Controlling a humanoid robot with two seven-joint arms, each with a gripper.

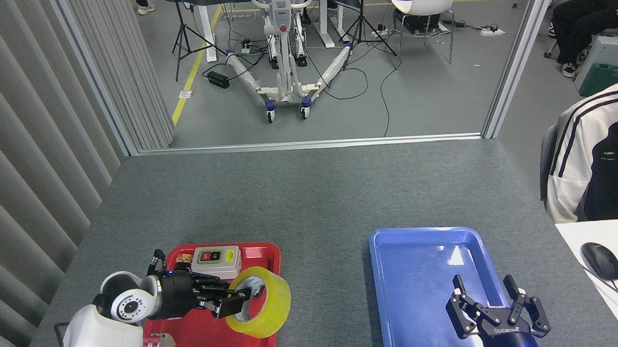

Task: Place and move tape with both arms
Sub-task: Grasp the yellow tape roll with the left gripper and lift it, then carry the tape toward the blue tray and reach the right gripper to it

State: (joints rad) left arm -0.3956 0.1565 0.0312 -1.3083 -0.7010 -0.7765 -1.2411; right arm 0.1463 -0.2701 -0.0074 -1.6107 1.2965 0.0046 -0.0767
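Grey table (310, 194): two trays, one tape (260, 302), two grippers.

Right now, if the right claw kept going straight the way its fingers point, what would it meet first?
The right claw, open, points away from the robot over the blue tray. Nothing lies inside the tray ahead; first contact would likely be its far rim, or only bare table if it passes above. Height is unclear.

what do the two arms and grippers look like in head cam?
Left arm: white shell, black-and-white wrist, thin black cable, black left gripper, small blue light. Right gripper: black, two linked fingers, white lettering, blue light at its base.
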